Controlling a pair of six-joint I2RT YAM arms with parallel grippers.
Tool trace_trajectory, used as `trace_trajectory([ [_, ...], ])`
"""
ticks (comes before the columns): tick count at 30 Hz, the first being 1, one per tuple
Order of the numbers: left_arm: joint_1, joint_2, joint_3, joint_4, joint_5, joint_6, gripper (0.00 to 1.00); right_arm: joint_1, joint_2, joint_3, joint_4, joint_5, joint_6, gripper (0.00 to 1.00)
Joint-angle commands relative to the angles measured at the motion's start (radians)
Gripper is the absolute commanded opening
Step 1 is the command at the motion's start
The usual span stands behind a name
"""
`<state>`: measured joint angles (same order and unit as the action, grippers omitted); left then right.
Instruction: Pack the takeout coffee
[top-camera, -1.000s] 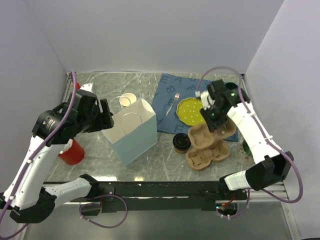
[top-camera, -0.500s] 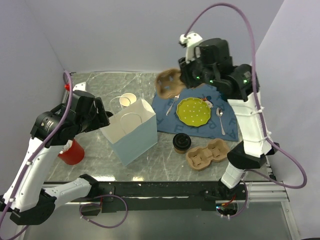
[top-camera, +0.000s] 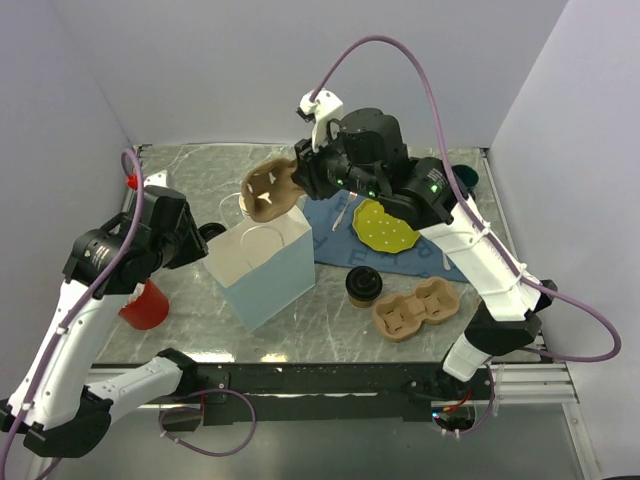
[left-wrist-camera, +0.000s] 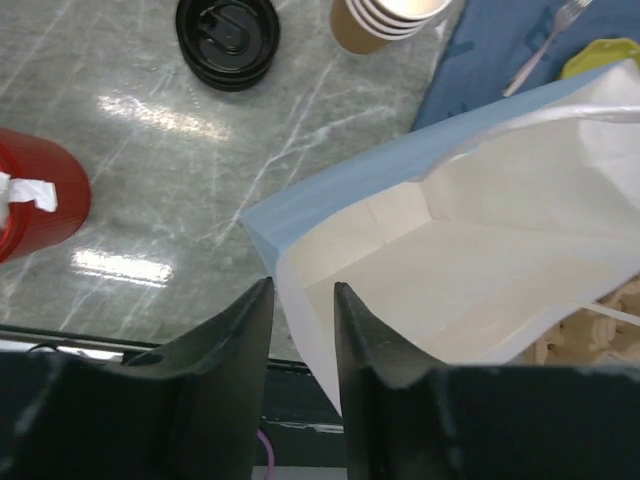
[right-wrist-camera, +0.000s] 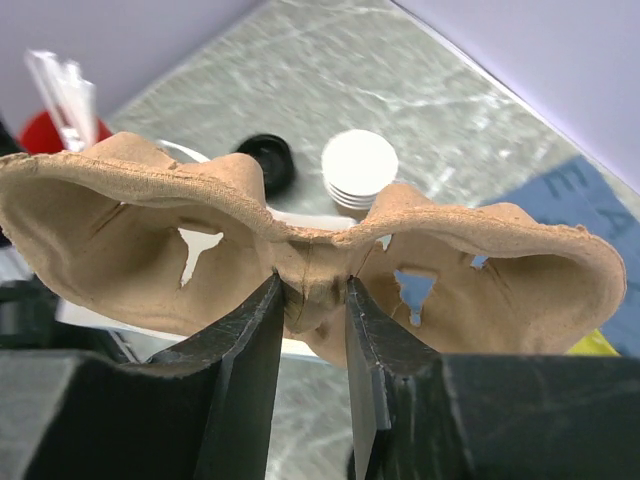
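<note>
Since the earlier top view our right arm is swinging left across the blue cloth (top-camera: 326, 238), and the cup carrier (top-camera: 268, 187) it is lifting is now hanging over the mouth of the paper bag (top-camera: 262, 265). Our left claw (top-camera: 207, 236) is closing in on the bag's left rim. From above we are finding the takeout coffee (top-camera: 362, 284) standing upright on the counter (top-camera: 195, 318). It is just right of the bag, just beside a second carrier (top-camera: 415, 308), and apart from both claws.

Through the left wrist we are seeing the fingers closing on the bag's near corner rim from either side, not yet pinching it. A loose black lid (left-wrist-camera: 227, 40) and a stack of cream cups (left-wrist-camera: 390, 15) are sitting on the counter beyond.

Through the right wrist we are watching the right claw (right-wrist-camera: 310, 300) pinching the carrier's central ridge, with the two wells spreading out to either side.

We are judging that the carrier is going into the bag first and the coffee is still waiting untouched. The next move is calling for the carrier to be lowered squarely through the opening without catching the paper walls or handles. Only then is the right claw letting go.
</note>
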<state>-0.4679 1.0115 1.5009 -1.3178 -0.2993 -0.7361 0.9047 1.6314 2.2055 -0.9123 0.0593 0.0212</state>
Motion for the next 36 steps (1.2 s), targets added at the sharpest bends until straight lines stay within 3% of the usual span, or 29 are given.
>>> trace_trajectory([
  [1, 0.003, -0.053, -0.036, 0.087, 0.075, 0.032, 0.34, 0.042, -0.022, -0.041, 0.110, -0.004, 0.057, 0.36],
  [7, 0.003, -0.119, -0.125, 0.150, 0.175, 0.053, 0.30, 0.069, -0.021, -0.072, 0.156, -0.055, 0.124, 0.36],
  [13, 0.003, -0.131, -0.082, 0.089, 0.091, 0.015, 0.50, 0.083, -0.039, -0.127, 0.161, -0.145, 0.169, 0.36],
  [19, 0.003, -0.126, -0.103, 0.023, 0.051, -0.017, 0.59, 0.083, -0.107, -0.274, 0.253, -0.236, 0.232, 0.35],
  [33, 0.003, -0.189, -0.172, 0.175, 0.184, -0.028, 0.56, 0.086, -0.208, -0.443, 0.276, -0.306, 0.286, 0.34],
  [36, 0.003, -0.206, -0.192, 0.206, 0.206, -0.014, 0.42, 0.085, -0.212, -0.443, 0.285, -0.326, 0.301, 0.34],
])
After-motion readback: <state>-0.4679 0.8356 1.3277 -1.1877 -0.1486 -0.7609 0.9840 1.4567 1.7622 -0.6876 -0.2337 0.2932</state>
